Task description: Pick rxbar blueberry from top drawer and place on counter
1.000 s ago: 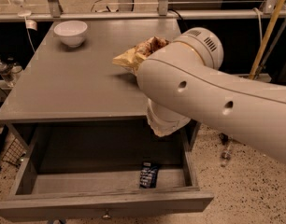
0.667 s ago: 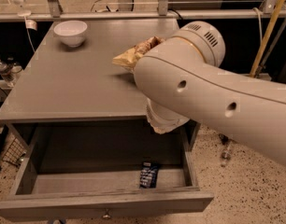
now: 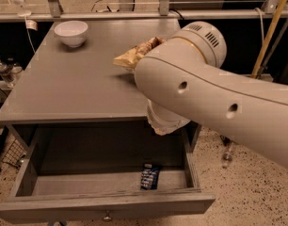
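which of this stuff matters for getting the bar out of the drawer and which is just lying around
For the job: rxbar blueberry, lying in the open top drawer; counter; gripper, out of sight, only the arm shows.
Just lying about: white bowl and snack bag, both on the counter.

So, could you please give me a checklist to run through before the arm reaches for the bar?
1. The top drawer is pulled open: ok.
2. The rxbar blueberry lies in plain sight at its front: ok.
3. Nothing touches the bar: ok.
4. The counter has bare surface between bowl and snack bag: ok.
5. The hand is lined up: cannot tell, out of view behind the arm.
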Tool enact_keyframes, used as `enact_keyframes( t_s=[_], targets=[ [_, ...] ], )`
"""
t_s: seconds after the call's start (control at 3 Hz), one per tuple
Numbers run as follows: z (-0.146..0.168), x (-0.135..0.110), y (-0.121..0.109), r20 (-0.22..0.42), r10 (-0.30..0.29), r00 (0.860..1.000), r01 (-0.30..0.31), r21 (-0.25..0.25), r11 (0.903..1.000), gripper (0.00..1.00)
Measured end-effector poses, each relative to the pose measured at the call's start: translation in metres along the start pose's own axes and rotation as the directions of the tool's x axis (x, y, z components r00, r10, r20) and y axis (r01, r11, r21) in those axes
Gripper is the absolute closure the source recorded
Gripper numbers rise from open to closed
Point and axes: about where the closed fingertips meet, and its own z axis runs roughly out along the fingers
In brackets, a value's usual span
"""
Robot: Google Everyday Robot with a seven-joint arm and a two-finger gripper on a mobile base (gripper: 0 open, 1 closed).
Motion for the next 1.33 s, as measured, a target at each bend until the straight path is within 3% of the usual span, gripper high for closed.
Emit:
enact_keyframes(
  t_s=[0.67,1.0,1.33],
  targets=[
    [0.000,0.000,0.000,0.000,-0.002,1.000,0.002,0.000,1.0000,0.13],
    [-0.001,0.000,-0.001,0.004,-0.003,1.000,0.003,0.001,1.0000,0.00],
    [-0.011,-0.004,-0.019,0.052,-0.007,0.999,0.007,0.005,1.0000,0.00]
  ],
)
